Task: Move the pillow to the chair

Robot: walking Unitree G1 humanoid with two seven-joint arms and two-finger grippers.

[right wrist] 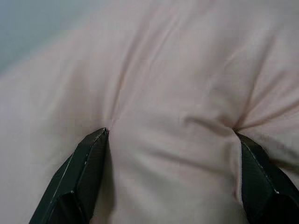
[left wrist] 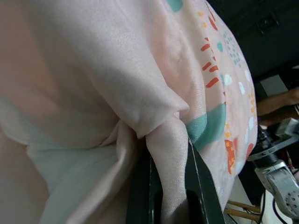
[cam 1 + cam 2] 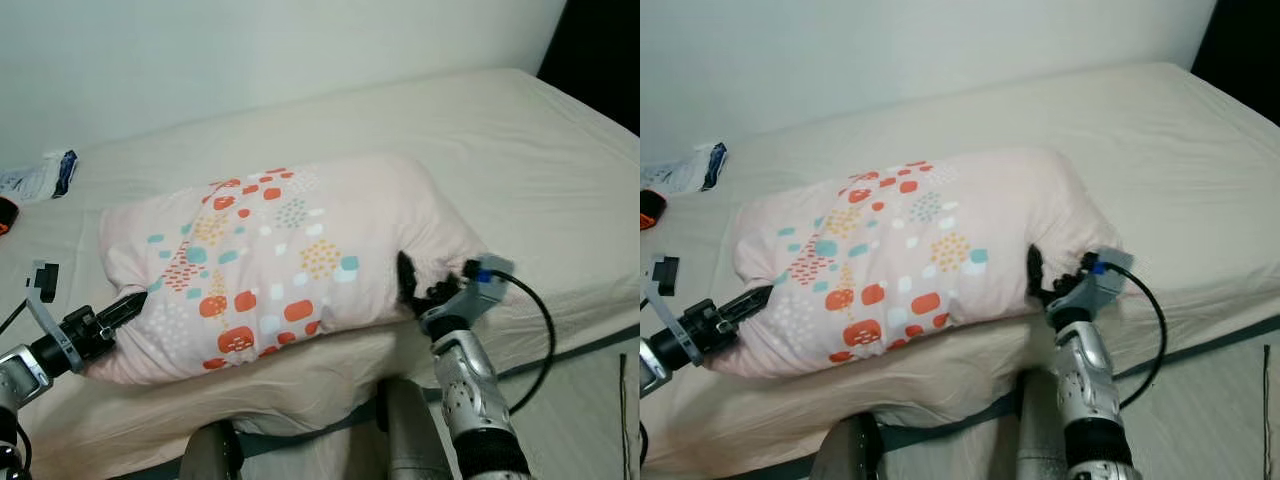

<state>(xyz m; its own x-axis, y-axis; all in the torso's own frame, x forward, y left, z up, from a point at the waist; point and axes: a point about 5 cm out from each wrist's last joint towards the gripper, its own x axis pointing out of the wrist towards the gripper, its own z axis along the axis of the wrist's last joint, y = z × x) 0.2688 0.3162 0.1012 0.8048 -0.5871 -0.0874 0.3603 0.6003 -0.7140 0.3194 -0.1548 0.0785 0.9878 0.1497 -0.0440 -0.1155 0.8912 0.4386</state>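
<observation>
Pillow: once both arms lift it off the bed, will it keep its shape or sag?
The pillow probably sags between grips: its fabric bunches between the left gripper fingers. It dents around the right gripper, so likely soft and light.

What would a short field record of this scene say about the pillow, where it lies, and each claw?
pillow: pink with orange and teal spots, lying on the bed
bed: cream sheet, against a pale wall
left claw: at the pillow's left end, fingers pinching a fold of its cover
right claw: at the pillow's right end, fingers spread and pressed into the cover
chair: cannot tell where
</observation>
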